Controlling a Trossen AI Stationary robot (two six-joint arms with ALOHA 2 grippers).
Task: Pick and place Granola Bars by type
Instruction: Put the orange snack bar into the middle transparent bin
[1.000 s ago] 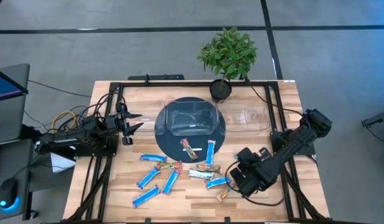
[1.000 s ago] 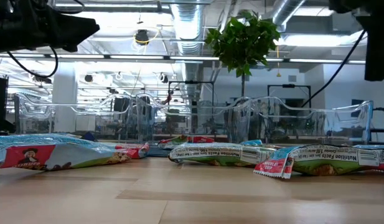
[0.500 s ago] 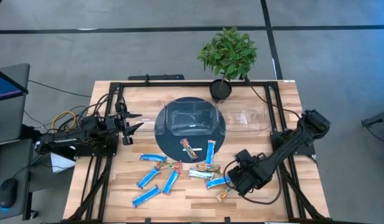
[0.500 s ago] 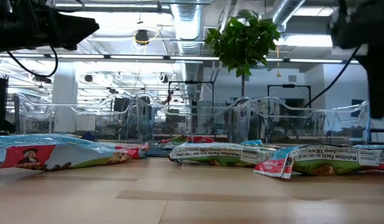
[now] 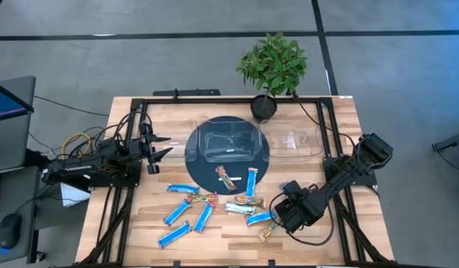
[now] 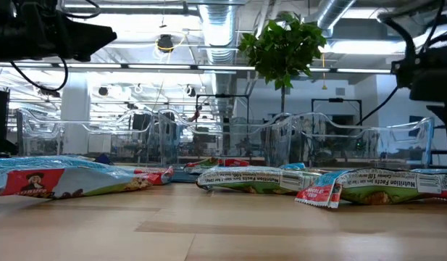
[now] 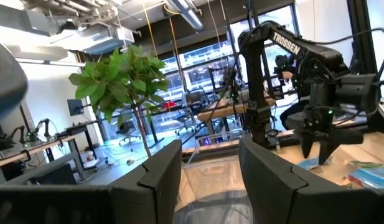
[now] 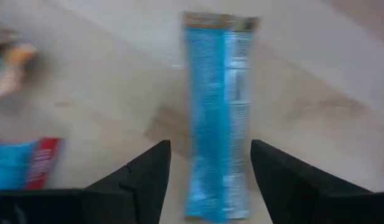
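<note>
Since a second ago the right gripper (image 5: 276, 217) has lowered toward the scatter of granola bars (image 5: 214, 206) and now hangs directly over a blue bar (image 5: 260, 218) near the front right of the pile. In the right wrist view its jaws are spread, one dark finger on each side of that blue bar (image 8: 217, 114), which lies flat on the wood and is not yet pinched. Nothing else on the bench has shifted: the bars lie where they were, and the left arm has not moved.

The left gripper (image 5: 159, 146) waits near the left edge of the bench, pointing toward the middle, its jaws spread and holding nothing, as its own wrist view shows (image 7: 210, 174).

The bars are spread across the front half of the bench. Several blue ones lie toward the front left, a blue one stands lengthwise just in front of the dark round mat (image 5: 196, 167), and a tan bar (image 5: 227, 177) rests on the front part of that mat. A pale silver-green bar (image 5: 237, 208) lies in the middle of the group, and a small tan one (image 5: 267, 234) sits closest to the front edge, just beside the right gripper.

On the mat stands a clear bin (image 5: 228, 141); a second clear bin (image 5: 300, 141) stands to its right. A potted plant (image 5: 272, 67) stands at the back edge.
</note>
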